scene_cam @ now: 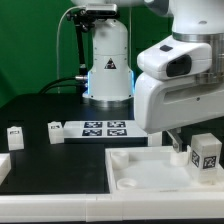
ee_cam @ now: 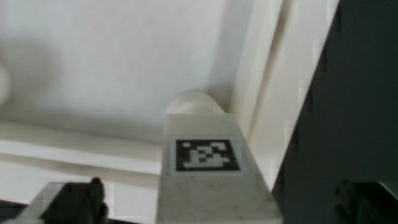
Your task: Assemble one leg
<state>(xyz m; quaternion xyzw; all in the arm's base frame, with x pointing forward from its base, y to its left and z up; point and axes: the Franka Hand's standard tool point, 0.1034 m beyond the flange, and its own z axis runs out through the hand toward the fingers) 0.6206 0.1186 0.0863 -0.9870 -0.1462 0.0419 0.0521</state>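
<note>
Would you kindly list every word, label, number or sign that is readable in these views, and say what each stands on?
Words, brands, numbers: none readable in either view.
Dark triangular sign on the robot base: too small to read.
Square tag on the leg: black-and-white pattern, no letters.
Tags on the marker board: patterns only.

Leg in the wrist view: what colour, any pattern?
White leg, black-and-white square marker tag on its face; shows best in the wrist view.
</note>
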